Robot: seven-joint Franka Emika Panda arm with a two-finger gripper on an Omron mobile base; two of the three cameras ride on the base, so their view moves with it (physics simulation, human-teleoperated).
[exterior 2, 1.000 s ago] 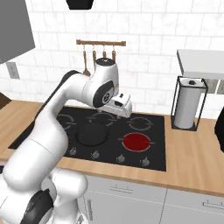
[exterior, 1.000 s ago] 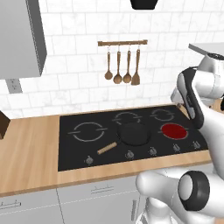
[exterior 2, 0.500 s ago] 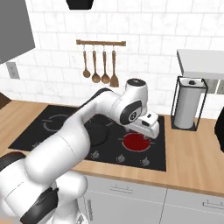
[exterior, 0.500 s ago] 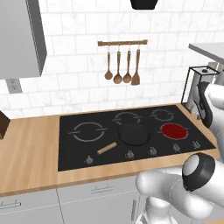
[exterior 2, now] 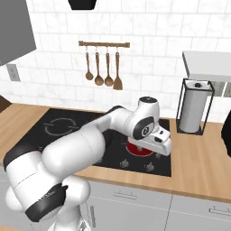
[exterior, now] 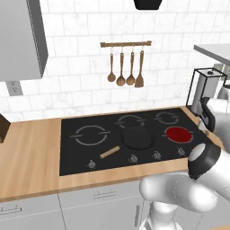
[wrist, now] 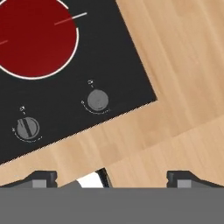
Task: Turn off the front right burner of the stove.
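White marble-look square wall tiles [exterior: 81, 58] covering back wall. Light wooden countertop [exterior: 29, 155] running beneath, grey drawer fronts [exterior: 67, 209] sitting below. Wooden rail with four hanging wooden utensils [exterior: 126, 63] showing on wall. Grey upper cabinet [exterior: 20, 38] hanging at left.

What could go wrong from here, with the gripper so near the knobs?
The corner knob and the neighbour knob sit close together beside the lit front right burner; the open gripper could take the wrong one. Its fingertips are over the wooden counter, so closing now would likely miss.
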